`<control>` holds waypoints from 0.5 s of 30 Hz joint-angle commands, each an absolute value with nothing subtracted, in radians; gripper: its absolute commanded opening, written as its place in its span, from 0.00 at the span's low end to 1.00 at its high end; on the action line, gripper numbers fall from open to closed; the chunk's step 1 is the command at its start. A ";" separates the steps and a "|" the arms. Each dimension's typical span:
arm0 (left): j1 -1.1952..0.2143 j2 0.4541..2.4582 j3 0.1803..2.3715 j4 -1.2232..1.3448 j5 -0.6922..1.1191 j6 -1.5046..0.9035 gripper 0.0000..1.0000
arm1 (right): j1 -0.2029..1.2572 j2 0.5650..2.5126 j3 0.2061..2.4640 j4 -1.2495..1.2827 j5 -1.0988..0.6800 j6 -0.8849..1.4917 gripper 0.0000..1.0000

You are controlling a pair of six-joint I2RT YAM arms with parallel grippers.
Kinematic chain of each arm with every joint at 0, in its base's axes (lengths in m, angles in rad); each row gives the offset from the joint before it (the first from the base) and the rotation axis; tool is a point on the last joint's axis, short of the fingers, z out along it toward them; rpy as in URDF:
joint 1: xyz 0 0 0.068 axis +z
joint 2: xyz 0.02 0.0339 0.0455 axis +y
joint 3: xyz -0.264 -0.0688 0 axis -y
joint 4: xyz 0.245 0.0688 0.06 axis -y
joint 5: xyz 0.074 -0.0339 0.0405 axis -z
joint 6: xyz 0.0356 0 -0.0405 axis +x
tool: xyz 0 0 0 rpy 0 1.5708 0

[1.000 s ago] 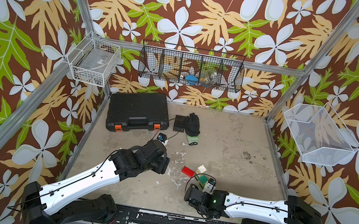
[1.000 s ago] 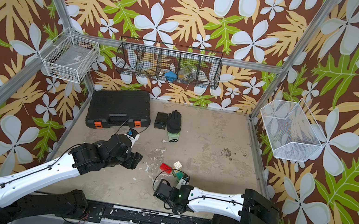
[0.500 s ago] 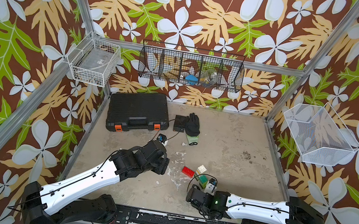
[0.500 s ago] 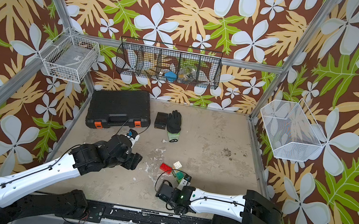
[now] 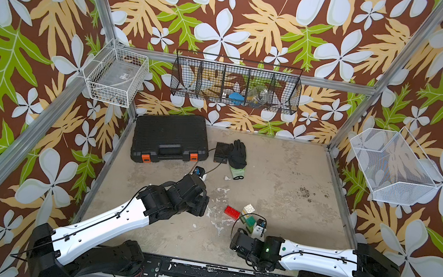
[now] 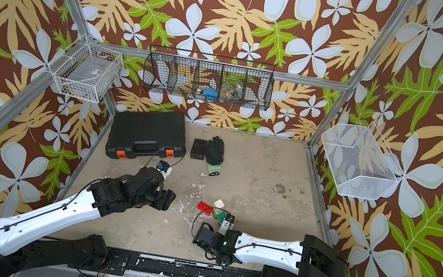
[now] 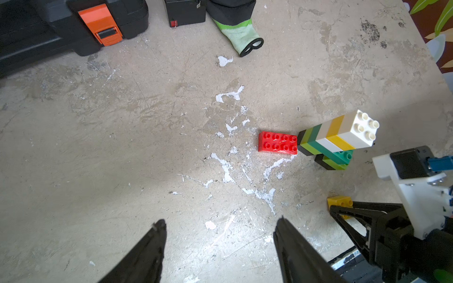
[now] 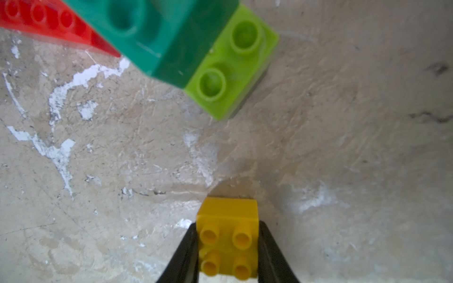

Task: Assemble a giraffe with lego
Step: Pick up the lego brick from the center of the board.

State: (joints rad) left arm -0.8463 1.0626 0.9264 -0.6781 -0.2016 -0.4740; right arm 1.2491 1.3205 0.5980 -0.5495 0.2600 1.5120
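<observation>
Scuffed counter [image 5: 282, 185] between floral walls carries a black case [image 5: 170, 137] at 10 o'clock. Left claw [image 7: 220, 220] stands open at 9 o'clock of the giraffe [image 7: 335, 137], which stands upright at the counter's 5 o'clock, a white brick on top. Red brick [image 7: 277, 142] lies just beside it at 9 o'clock. Right claw [image 8: 228, 226] pinches a yellow brick [image 8: 228, 210] at the giraffe's 6 o'clock.

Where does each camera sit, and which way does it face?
Top views: above the base, looking down on the table; left arm, right arm show.
Left wrist: down past the open left end effector at the giraffe, red brick.
Right wrist: past the right end effector, shut on the yellow brick.
Both wrist views share the giraffe.
</observation>
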 commanded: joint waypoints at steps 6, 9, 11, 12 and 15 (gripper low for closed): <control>-0.845 1.080 0.941 -0.664 -0.199 -0.487 0.73 | 1.329 1.273 0.816 -0.749 0.286 1.291 0.16; -0.845 1.093 0.950 -0.666 -0.199 -0.484 0.73 | 1.376 1.290 0.974 -0.888 0.278 1.182 0.18; -0.844 1.100 0.955 -0.668 -0.204 -0.483 0.73 | 1.404 1.301 1.072 -0.991 0.285 1.129 0.19; -0.845 1.102 0.957 -0.670 -0.208 -0.484 0.73 | 1.410 1.301 1.107 -1.023 0.289 1.109 0.19; -0.844 1.101 0.960 -0.671 -0.218 -0.486 0.73 | 1.411 1.283 1.190 -1.097 0.323 1.036 0.22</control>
State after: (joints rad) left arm -0.8463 1.1011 0.9512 -0.6762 -0.2050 -0.4885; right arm 1.4075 1.2938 1.1439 -0.9340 0.2707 1.1473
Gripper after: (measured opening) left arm 0.731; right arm 0.353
